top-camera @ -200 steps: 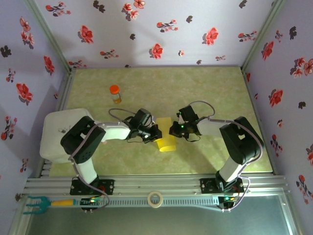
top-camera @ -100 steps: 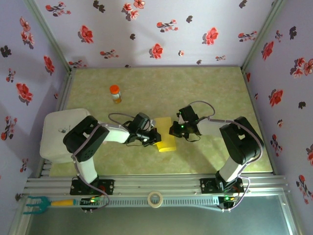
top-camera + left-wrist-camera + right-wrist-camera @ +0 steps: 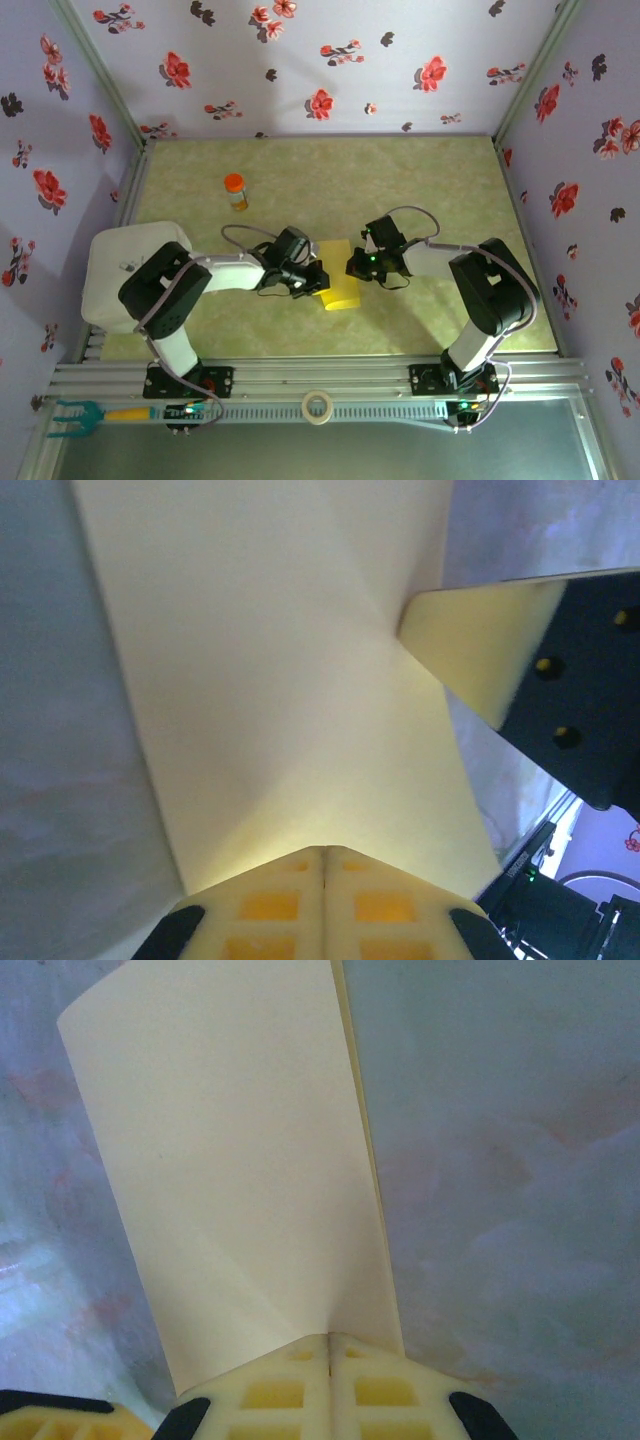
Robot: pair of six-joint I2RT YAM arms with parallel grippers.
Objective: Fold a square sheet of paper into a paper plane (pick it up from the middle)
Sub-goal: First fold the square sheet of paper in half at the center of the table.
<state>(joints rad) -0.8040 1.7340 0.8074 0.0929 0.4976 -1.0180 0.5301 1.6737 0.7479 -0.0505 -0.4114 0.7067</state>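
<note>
The square sheet of paper [image 3: 341, 285] lies folded into a narrower yellow shape on the table's middle, between the two arms. My left gripper [image 3: 319, 279] is shut, its tips resting on the sheet's left side. In the left wrist view the yellow paper [image 3: 270, 680] spreads ahead of the joined left gripper [image 3: 323, 850], and a fingertip [image 3: 470, 645] of the other arm touches it at the upper right. My right gripper [image 3: 351, 268] is shut too, touching the sheet's right edge. In the right wrist view the paper [image 3: 230, 1160] shows a doubled right edge above the right gripper [image 3: 329, 1336].
A small orange-capped bottle [image 3: 235, 190] stands at the back left. A white box [image 3: 115, 275] sits by the left arm. A tape roll [image 3: 318, 407] and a yellow-handled tool [image 3: 75, 417] lie on the near rail. Flowered walls close three sides.
The left arm moved a little toward the near edge. The paper and the right arm stayed put. Both grippers stayed shut.
</note>
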